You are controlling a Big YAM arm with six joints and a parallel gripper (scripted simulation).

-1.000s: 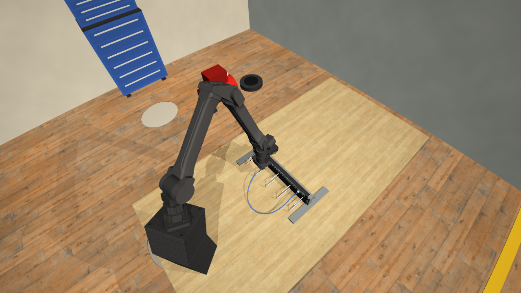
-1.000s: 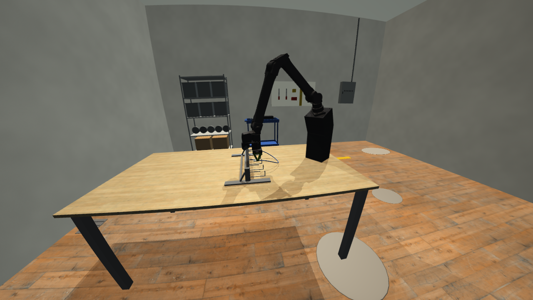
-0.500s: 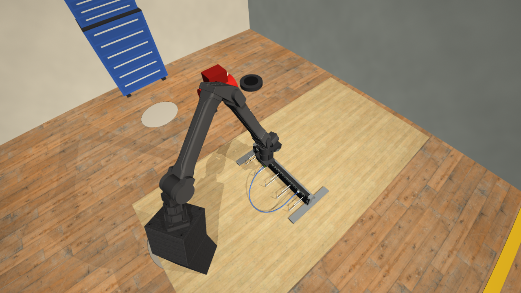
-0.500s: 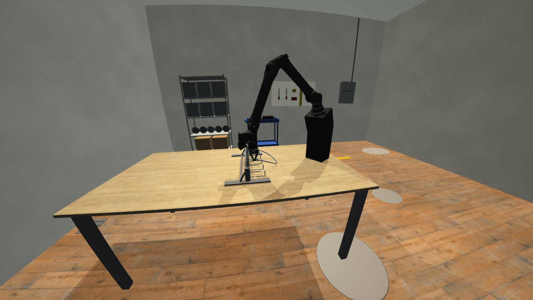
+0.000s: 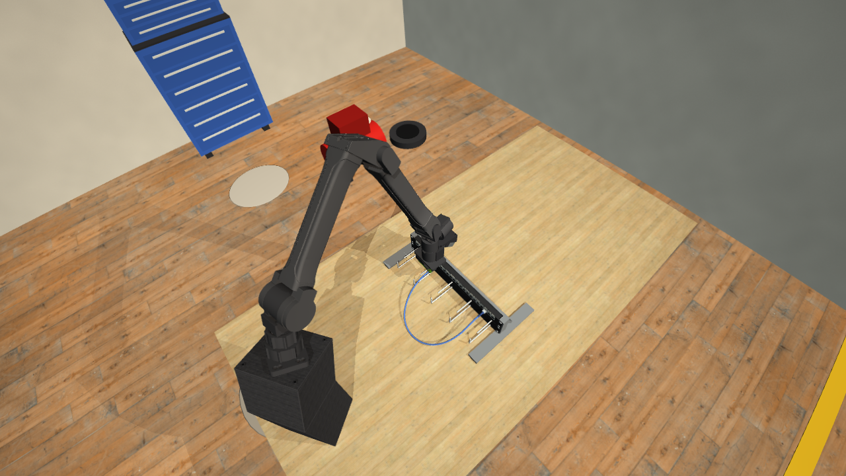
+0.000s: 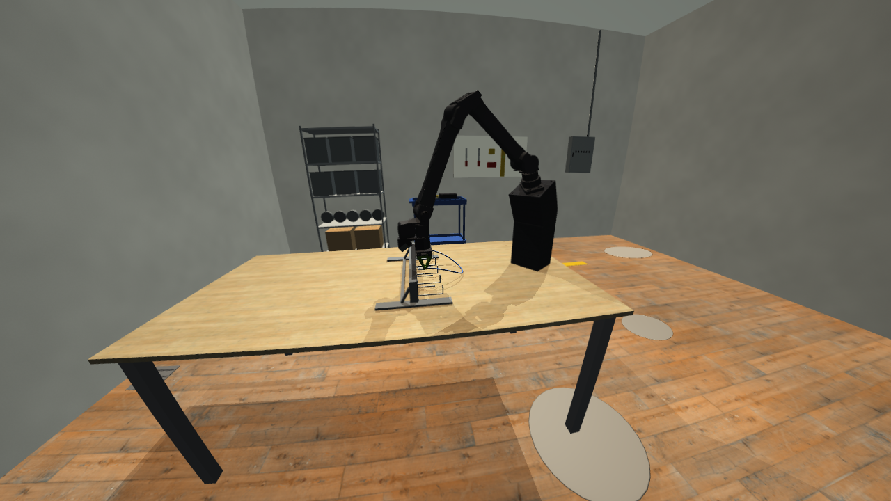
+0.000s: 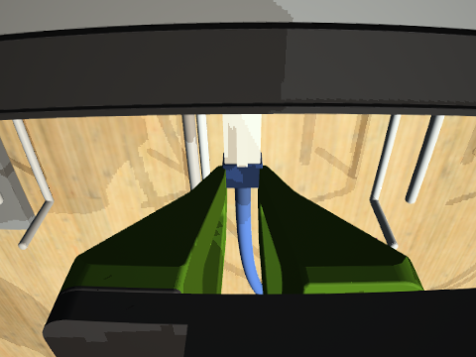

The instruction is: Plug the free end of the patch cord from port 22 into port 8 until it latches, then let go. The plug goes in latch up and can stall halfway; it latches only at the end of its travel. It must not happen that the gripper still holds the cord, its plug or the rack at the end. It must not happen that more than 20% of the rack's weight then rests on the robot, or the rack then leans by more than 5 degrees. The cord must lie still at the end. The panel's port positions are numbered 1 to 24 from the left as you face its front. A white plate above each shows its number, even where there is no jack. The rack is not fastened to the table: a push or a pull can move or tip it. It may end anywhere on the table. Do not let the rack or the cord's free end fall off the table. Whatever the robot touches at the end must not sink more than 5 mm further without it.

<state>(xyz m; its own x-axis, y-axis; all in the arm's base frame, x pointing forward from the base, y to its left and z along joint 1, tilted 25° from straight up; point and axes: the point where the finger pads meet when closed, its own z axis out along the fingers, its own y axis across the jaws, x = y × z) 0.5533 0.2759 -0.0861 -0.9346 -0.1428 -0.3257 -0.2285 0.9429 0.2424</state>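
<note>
Two green fingers pinch the dark blue boot (image 7: 242, 177) of the patch cord's plug (image 7: 242, 141), one at 9 o'clock and one at 3 in the wrist view, so the gripper (image 5: 430, 270) (image 6: 424, 264) (image 7: 242, 179) has its grip right at the boot! The pale plug points straight to 12 o'clock, and its front end disappears beneath the dark edge of the rack (image 5: 462, 291) (image 6: 413, 290) (image 7: 149, 69). Is it in port 8, is it latched? I can't tell; the port and its number plate are out of sight.

Behind the boot, the blue cord (image 5: 434, 344) (image 6: 462, 269) (image 7: 244, 223) trails toward 6 o'clock, curving a touch toward 5. From above, it swings out from the fingers toward 7 o'clock in one big bow, then comes round to meet the rack at 4 o'clock from the gripper.

And the rack? Standing upright on the wooden table (image 5: 591, 195) (image 6: 249, 311), at 2 o'clock from the arm's base (image 5: 271, 396) (image 6: 532, 230) in the top view, with its near foot (image 5: 502, 333) (image 6: 413, 304) flat on the wood. Pale rods (image 5: 479, 332) (image 7: 385, 159) jut from the panel side toward 7 to 8 o'clock, some across the cord's loop.
</note>
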